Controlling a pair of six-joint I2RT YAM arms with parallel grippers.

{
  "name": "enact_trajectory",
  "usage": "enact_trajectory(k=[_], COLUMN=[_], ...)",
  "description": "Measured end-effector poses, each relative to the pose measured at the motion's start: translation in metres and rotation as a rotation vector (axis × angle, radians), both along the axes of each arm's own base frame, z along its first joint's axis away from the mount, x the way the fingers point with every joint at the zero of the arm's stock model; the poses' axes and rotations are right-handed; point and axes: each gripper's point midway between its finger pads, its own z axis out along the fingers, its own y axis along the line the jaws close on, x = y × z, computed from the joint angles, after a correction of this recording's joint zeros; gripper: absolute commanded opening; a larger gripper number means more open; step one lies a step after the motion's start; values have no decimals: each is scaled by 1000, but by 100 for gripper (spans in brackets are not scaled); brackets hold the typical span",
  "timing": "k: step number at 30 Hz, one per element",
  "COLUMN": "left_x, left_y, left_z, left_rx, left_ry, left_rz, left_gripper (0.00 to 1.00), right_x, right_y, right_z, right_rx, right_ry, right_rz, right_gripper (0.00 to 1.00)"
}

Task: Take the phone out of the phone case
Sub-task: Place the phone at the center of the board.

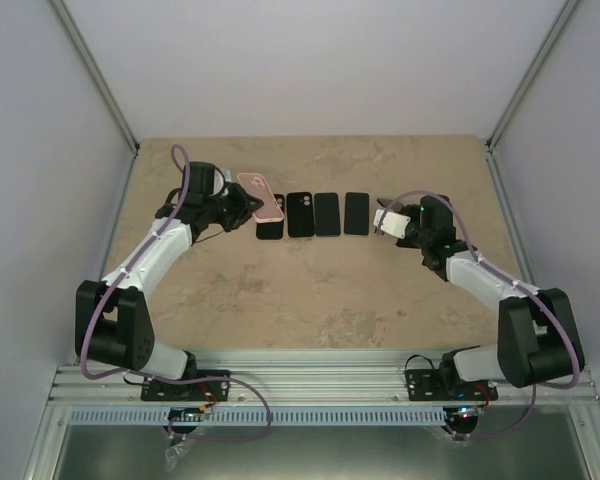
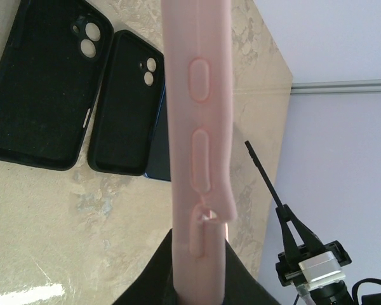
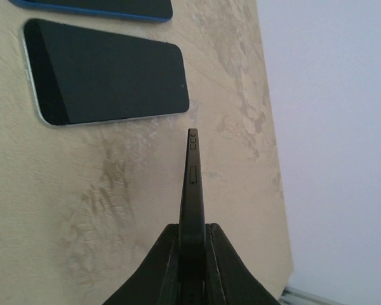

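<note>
My left gripper (image 1: 246,203) is shut on a pink phone case (image 1: 263,195) and holds it above the table at the back left. In the left wrist view the pink case (image 2: 197,121) stands edge-on between my fingers, bent open near the grip. I cannot tell whether anything is inside it. My right gripper (image 1: 400,220) is shut on a thin dark phone (image 1: 385,217), held off the table at the back right. In the right wrist view this phone (image 3: 192,184) is edge-on between my closed fingers (image 3: 171,267).
Two empty black cases (image 1: 270,220) (image 1: 300,215) and two dark phones (image 1: 327,213) (image 1: 356,212) lie in a row between the grippers. The cases (image 2: 44,82) (image 2: 127,101) show under the pink case. A phone (image 3: 108,73) lies left of my right gripper. Walls enclose the table.
</note>
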Motion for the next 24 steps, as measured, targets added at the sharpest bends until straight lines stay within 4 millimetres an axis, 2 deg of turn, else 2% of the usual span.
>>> enact_trajectory(k=[4,9,16,24], left_x=[0,0,0,2], left_y=[0,1,1,5], left_z=[0,0,0,0], left_rx=[0,-1,-1,-3], left_ry=[0,0,0,3], left_rz=[0,2,3,15], left_gripper=[0,0,0,0], right_x=[6,10,12,9], right_y=[-2,-4,-8,-7], right_z=[-6,-20,-47,-62], right_rx=[-41,-74,-110,-125], right_ry=[-42,-69,-86,-129], right_rz=[6,10,6,2], right_gripper=[1,5,8,15])
